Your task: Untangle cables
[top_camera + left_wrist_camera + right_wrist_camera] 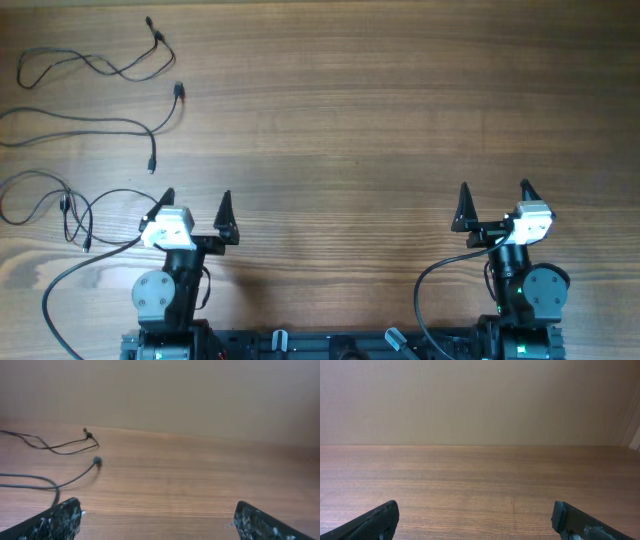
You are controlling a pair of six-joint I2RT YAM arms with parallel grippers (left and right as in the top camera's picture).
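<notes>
From overhead you see the cables (100, 121) lying at the table's (350, 100) far left, with the left gripper (197, 197) and right gripper (495, 190) both spread wide, holding nothing. Your left wrist view shows cable ends (97, 462) ahead-left of the parted fingers (60, 517). Your right wrist view shows parted fingers (375, 520) over wood.

A: The tabletop (350, 120) ahead of the fingers (55, 521) is wood, streaky brown grain, smooth, low sheen.
B: Those fingers are black, matt, scuffed with pale flecks. Beyond the left pair, the cables (100, 121): thin, black, dull coating.
</notes>
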